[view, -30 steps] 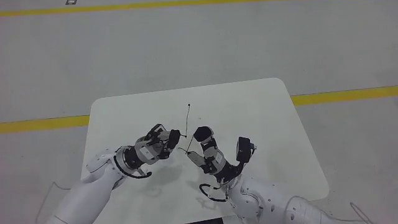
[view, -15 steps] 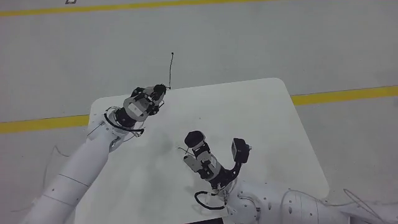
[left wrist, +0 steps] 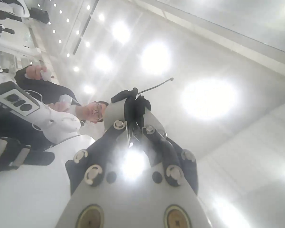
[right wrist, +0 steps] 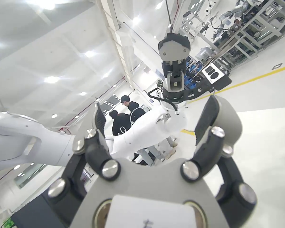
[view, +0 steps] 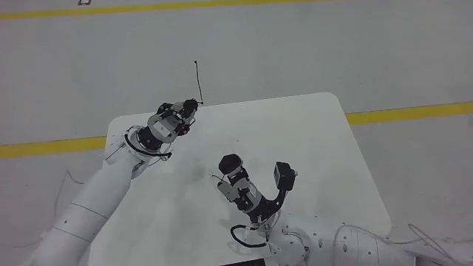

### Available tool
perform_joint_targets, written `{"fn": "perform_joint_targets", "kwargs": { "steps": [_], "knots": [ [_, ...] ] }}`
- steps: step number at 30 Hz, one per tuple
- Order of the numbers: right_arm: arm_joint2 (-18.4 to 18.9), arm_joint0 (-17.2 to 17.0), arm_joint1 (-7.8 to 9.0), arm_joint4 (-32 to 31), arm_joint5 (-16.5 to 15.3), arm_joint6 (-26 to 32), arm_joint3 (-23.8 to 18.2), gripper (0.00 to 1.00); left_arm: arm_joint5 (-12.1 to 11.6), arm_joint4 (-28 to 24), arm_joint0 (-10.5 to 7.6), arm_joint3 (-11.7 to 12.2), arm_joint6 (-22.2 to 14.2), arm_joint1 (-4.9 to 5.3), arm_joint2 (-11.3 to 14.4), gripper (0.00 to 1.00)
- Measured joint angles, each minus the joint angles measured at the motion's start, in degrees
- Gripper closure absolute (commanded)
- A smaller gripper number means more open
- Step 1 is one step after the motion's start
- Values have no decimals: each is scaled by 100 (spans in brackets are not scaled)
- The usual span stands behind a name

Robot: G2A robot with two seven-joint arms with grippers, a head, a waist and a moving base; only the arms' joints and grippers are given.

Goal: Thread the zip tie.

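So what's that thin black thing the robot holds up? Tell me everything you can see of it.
The zip tie is a thin black strip, seemingly plastic, slightly curved, with a small knob at its free end. The other end is clamped in the shut jaws of the left arm, near the far edge of the table. It sticks out freely, touching nothing else, and forms no loop.

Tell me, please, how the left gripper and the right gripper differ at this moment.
The left gripper is shut on the zip tie, while the right gripper is open and holds nothing. The left gripper sits by the far edge of the table; the right gripper is nearer the robot, over the table's middle. Both seem to point upward, off the table.
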Motion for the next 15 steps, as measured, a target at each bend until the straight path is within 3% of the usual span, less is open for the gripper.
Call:
{"fn": "perform_joint_targets", "kwargs": {
  "steps": [9, 15],
  "knots": [
    [4, -5, -1, 5, 0, 6, -7, 0, 0, 0, 0, 0, 0, 0, 0, 100],
    [251, -130, -31, 549, 0, 274, -378, 0, 0, 0, 0, 0, 0, 0, 0, 100]
  ]
}}
